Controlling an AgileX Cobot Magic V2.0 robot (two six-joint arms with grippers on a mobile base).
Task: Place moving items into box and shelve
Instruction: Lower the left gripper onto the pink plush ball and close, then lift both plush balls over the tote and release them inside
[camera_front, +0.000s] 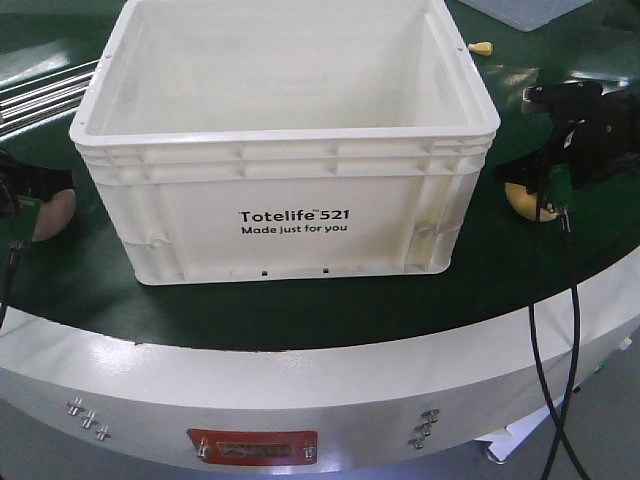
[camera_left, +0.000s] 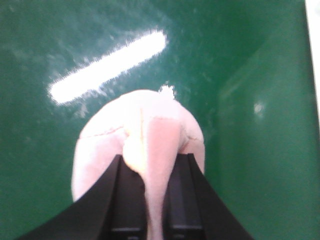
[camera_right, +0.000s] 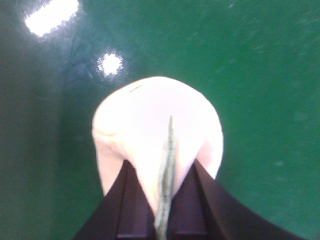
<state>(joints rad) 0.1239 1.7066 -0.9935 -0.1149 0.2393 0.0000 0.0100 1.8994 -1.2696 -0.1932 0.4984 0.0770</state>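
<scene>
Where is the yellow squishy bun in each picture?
Front view: the yellow bun is on the right, beside the white box, half hidden under the right claw.
Left wrist view: not in it; that is the pink bun.
Right wrist view: in the middle, looking pale, pinched by the right claw.
Shared landmark: the green table, seen in every view.

Tall box (camera_front: 290, 200) walls stand betw. left gripper (camera_left: 154, 167) w/ pink bun (camera_left: 140, 125) & right gripper (camera_right: 162, 170) w/ yellow bun (camera_right: 155, 115); box top open. Table (camera_front: 300, 310) free in front.
</scene>
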